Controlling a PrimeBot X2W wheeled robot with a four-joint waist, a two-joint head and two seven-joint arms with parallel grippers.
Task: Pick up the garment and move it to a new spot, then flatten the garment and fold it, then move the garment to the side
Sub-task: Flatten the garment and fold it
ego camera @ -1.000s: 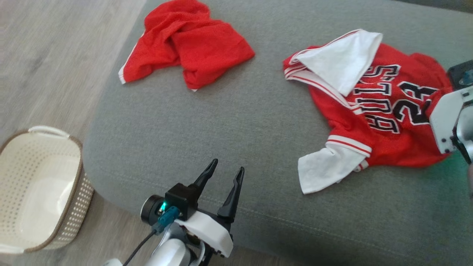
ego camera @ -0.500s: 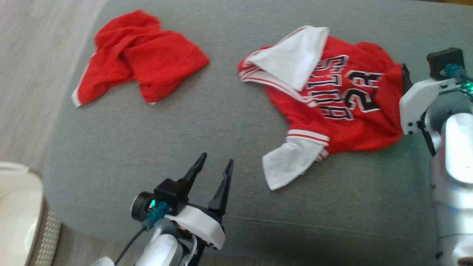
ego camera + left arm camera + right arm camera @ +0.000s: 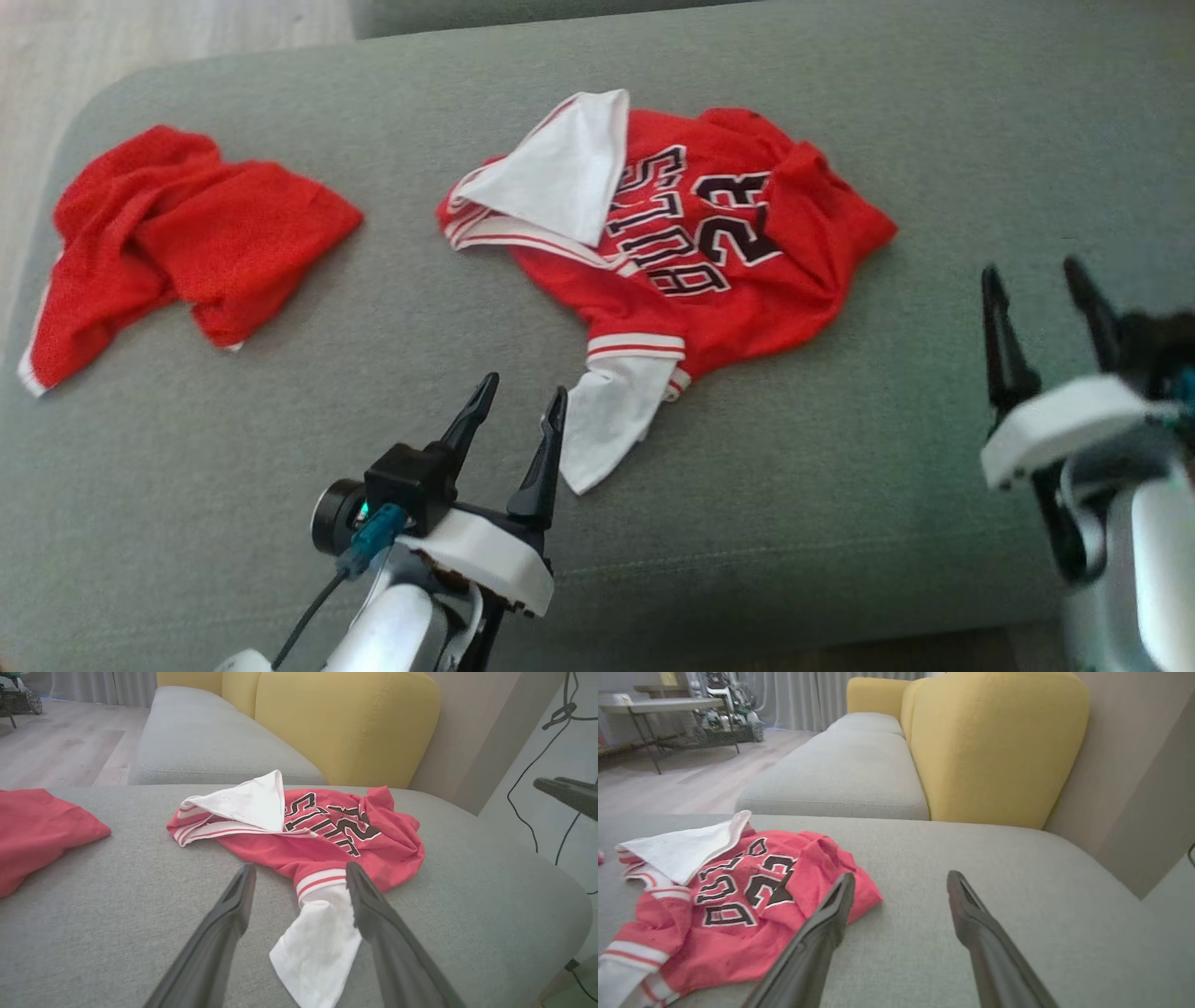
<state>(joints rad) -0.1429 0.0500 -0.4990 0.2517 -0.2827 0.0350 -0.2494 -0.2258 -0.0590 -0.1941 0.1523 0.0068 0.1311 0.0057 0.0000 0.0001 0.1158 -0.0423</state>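
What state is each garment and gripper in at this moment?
Jersey: lying crumpled on the grey cushion, not flattened, one white sleeve flipped over its chest, held by nothing.
Red cloth: bunched up on the cushion's left part, apart from the jersey.
Left gripper: open, empty, fingers pointing at the jersey's near white sleeve.
Right gripper: open, empty, to the right of the jersey.

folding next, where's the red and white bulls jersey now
Head view: red-and-white jersey lies centre on the grey sofa cushion, right of the crumpled red cloth.
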